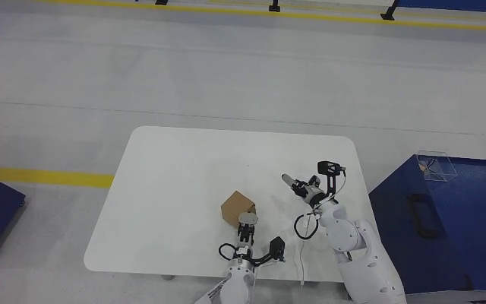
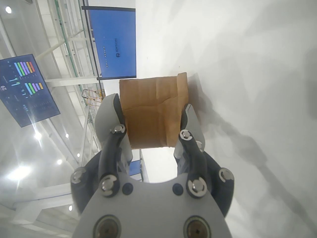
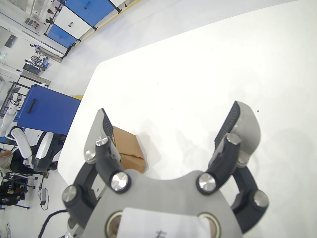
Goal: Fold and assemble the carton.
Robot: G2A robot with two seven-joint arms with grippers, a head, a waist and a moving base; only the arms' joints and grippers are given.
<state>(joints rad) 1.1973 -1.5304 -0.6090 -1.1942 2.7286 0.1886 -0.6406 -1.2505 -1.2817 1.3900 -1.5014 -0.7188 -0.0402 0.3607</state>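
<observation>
A small brown cardboard carton [image 1: 237,207] stands on the white table [image 1: 190,163], near its front edge. My left gripper [image 1: 247,221] comes at it from the front edge side. In the left wrist view the left gripper [image 2: 153,117] is partly open, with the carton [image 2: 151,105] between its fingers. My right gripper [image 1: 289,181] hangs to the right of the carton, apart from it. In the right wrist view the right gripper [image 3: 168,125] is open with nothing between its fingers, and the carton [image 3: 128,149] sits beyond one finger.
A blue cabinet [image 1: 440,220] stands off the table's right edge, with a clear plastic bin [image 1: 435,164] on top. Another blue object [image 1: 6,207] is at the far left. The table's back and left parts are bare.
</observation>
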